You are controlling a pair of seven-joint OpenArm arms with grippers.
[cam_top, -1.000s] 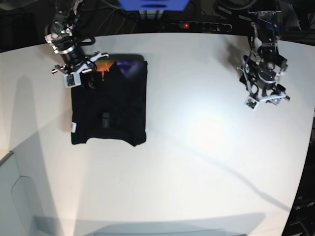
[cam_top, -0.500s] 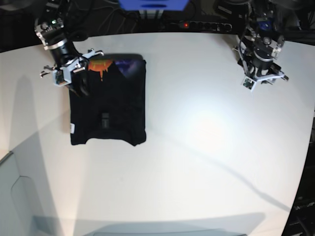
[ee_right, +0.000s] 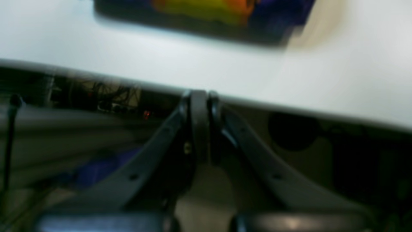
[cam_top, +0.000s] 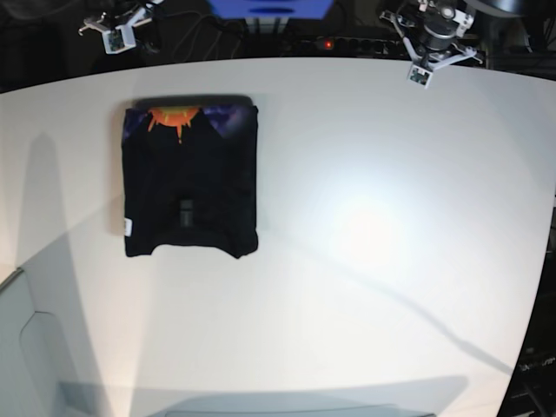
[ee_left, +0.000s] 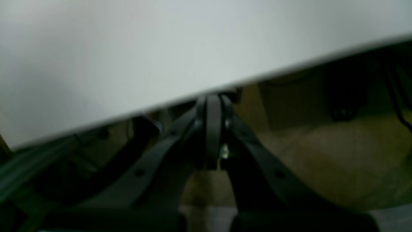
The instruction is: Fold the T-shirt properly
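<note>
The black T-shirt lies folded into a rectangle on the left part of the white table, with an orange sun and purple print along its far edge and a small white tag at its left side. Its printed edge shows blurred in the right wrist view. My right gripper is shut and empty, beyond the table's far left edge; its shut tips show in the right wrist view. My left gripper is shut and empty, at the far right edge; its tips show in the left wrist view.
A power strip with a red light and a blue object lie behind the table's far edge. A grey panel stands at the front left corner.
Both arms have pulled back and away from the table to its far edge. The right gripper has left the shirt's far left corner. The shirt lies unchanged.
</note>
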